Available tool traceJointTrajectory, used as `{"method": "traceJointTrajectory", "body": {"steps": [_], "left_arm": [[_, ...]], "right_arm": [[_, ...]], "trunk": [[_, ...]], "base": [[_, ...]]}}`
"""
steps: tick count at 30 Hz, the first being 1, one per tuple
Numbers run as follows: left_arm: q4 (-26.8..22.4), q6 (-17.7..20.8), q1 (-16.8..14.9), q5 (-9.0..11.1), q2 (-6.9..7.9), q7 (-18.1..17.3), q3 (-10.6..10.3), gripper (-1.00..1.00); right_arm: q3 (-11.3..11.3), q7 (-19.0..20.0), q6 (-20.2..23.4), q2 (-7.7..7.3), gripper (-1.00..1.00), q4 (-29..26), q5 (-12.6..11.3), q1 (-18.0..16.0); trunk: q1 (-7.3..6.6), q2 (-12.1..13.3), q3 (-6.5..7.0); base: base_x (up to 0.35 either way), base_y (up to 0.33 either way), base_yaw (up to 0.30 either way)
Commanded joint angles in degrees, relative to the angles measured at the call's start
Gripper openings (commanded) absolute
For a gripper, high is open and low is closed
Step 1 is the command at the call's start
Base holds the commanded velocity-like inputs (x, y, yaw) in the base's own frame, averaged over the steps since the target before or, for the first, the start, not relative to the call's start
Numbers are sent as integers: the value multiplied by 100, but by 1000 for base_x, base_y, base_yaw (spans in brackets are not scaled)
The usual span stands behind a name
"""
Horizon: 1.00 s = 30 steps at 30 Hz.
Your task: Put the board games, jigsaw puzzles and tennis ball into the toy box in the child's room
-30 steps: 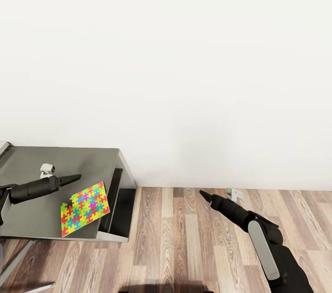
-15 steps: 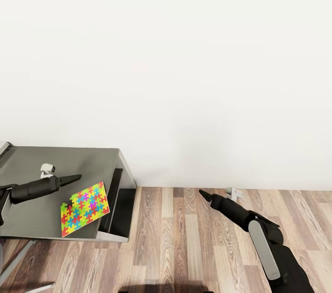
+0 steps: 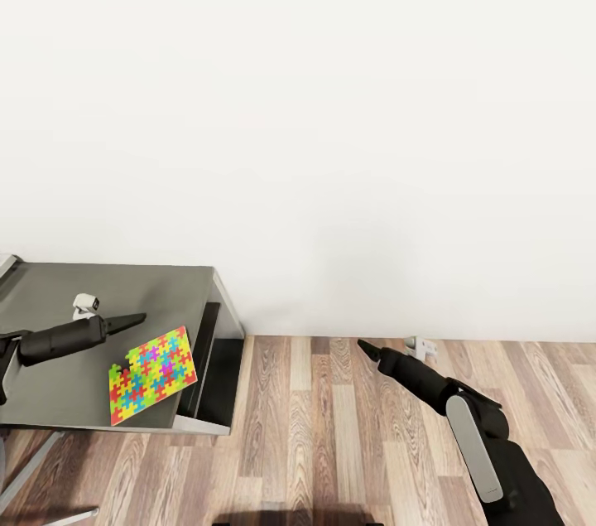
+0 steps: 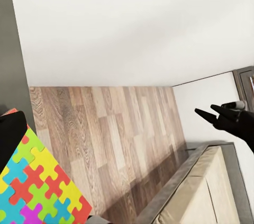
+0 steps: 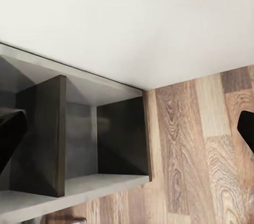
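Nothing large has shifted since a second ago: the white wall (image 3: pixel 331 95), plank floor (image 3: pixel 331 427) and grey table (image 3: pixel 99 286) sit as before. The jigsaw puzzle (image 3: pixel 152 373) lies flat near the table's front corner, unmoved. The left claw (image 3: pixel 132 319) stays above the table just beside the puzzle, seemingly open and empty, though the angle is poor. The right claw (image 3: pixel 366 349) hangs over the floor with its fingers spread, its arm barely edged sideways.
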Motion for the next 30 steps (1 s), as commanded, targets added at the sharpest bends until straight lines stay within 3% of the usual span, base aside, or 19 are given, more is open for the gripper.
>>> {"method": "traceJointTrajectory", "body": {"steps": [1, 21, 30], "left_arm": [[-2, 60, -6, -60, -4, -45, 25, 100], [-8, 104, -6, -86, 24, -45, 34, 100], [-8, 154, 2, -57, 275, -45, 24, 100]], "right_arm": [[-9, 16, -1, -1, 100, -4, -10, -4], [-1, 16, -179, -6, 100, -4, -10, -4], [-1, 17, -185, -6, 100, 4, -9, -4]], "trunk": [[3, -10, -8], [3, -10, 13], [3, -10, 79]], "base": [[0, 0, 0], [0, 0, 0], [0, 0, 0]]}}
